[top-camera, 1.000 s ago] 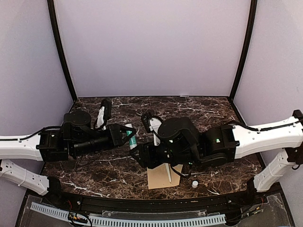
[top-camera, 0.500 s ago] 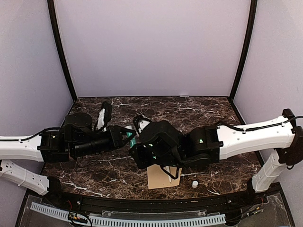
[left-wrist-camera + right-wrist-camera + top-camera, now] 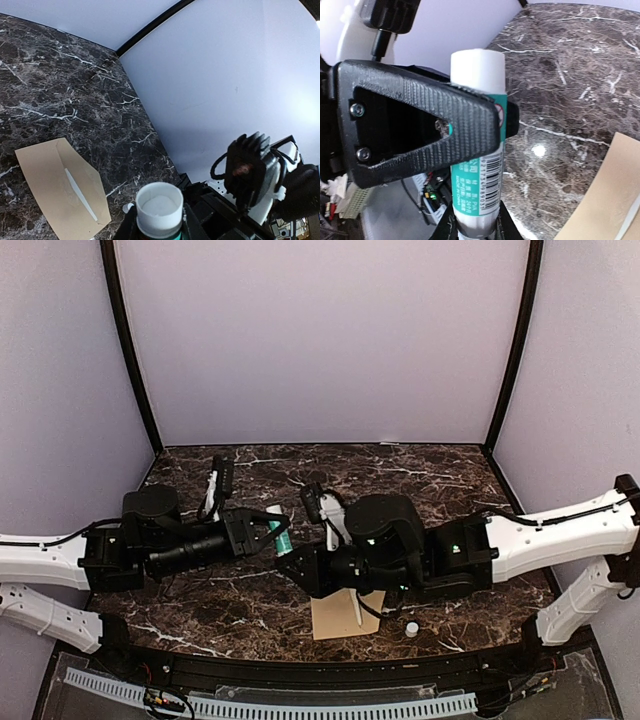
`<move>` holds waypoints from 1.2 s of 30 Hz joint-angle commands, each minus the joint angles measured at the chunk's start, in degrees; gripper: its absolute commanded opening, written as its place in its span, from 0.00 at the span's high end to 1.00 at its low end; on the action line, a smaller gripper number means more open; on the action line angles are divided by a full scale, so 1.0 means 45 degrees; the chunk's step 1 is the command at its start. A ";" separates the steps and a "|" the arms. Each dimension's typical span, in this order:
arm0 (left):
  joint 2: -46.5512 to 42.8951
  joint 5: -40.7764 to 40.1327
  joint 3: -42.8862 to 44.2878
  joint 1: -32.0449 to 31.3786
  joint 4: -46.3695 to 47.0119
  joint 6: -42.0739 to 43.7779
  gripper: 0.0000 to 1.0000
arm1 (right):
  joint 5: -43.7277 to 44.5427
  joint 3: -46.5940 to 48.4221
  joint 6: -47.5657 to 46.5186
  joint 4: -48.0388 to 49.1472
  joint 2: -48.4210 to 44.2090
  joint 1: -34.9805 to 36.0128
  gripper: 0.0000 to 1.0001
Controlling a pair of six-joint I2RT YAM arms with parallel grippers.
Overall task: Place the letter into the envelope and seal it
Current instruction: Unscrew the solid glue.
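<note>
While the glue stick [image 3: 480, 175] hangs crosswise between the two arms above the table [image 3: 60, 90], the left gripper [image 3: 272, 530] is pinched on its teal barrel, one black finger pressed flat across the label. The right gripper [image 3: 472, 227] has its fingers pressed against the stick's lower end, one on each side. The far end from the right gripper is a white collar, which looks uncapped in the left wrist view. A small white cap [image 3: 411, 628] lies on the table, beyond the right wrist toward the arm bases.

The envelope [image 3: 55, 180] lies flat on the table beneath the right wrist, well below both grippers, with its pointed flap open. A thin white strip [image 3: 80, 192] runs across it. This is probably the edge of the letter at the mouth, but the letter cannot be confirmed as fully inside.

Assessment: the step in hand appears to be winding out glue before sealing.

- The left clamp should hold the barrel without rotating.
- The right fingers should sit square on the base end and turn about the stick's own axis, with no pull along it.
- Only a short length of glue should be raised, because a long column will smear or snap on the flap.
- A slip at the left grip could drop the stick onto the table.
</note>
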 commanded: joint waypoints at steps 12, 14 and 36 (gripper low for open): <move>-0.0781 0.5421 -0.0714 0.0192 0.4981 0.2501 1.00 | -0.5299 -0.2983 0.1401 0.7541 -0.2618 -0.1402 0.98; -0.0903 0.4754 -0.0744 0.0204 0.4873 0.2470 1.00 | -0.5082 -0.3127 0.1278 0.7333 -0.2755 -0.1394 0.92; -0.0061 -0.0522 0.1428 0.0212 -0.2131 0.0775 1.00 | 0.0366 0.1980 -0.0858 -0.2642 -0.0005 -0.0348 0.51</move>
